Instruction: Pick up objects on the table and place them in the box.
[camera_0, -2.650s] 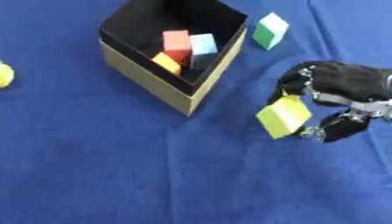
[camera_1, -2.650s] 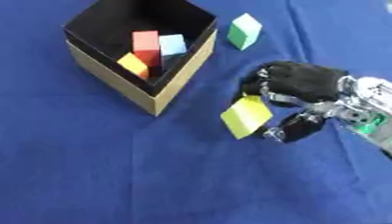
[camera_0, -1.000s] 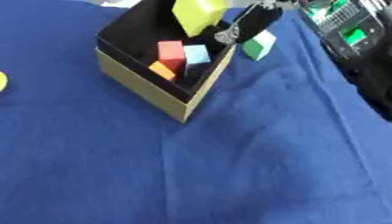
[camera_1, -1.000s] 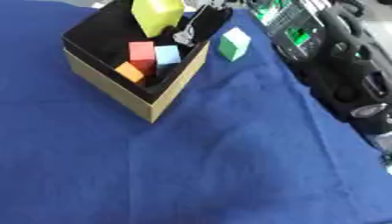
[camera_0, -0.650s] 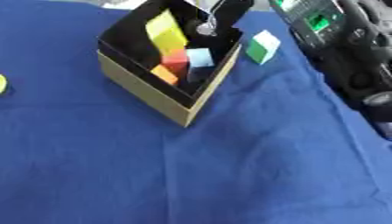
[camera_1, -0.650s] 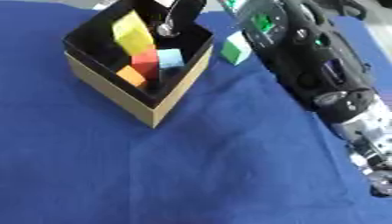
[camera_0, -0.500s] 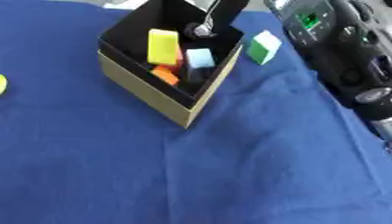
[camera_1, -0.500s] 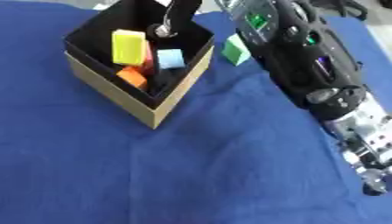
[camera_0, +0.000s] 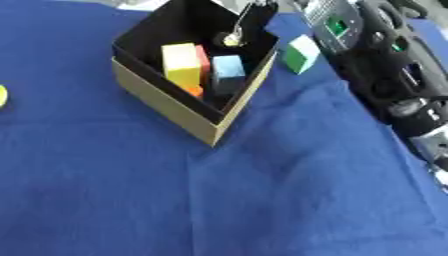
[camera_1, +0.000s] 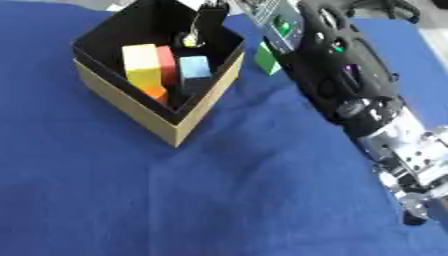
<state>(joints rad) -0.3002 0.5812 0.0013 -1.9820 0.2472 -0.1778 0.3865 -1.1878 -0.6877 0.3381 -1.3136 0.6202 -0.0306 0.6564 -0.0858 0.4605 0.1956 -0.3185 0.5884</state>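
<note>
Below the right hand (camera_0: 238, 27), whose straight fingers hold nothing, the box (camera_0: 171, 112) is seen with yellow block (camera_0: 181, 65), red and blue blocks inside; a green block (camera_0: 299, 54) lies just beside, on the blue cloth (camera_0: 262, 200)

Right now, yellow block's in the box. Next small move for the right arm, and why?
Probably lift the right robot hand clear of the box and shift toward the green block beside it. The yellow block sits inside, released, while the green one is still on the cloth.
</note>
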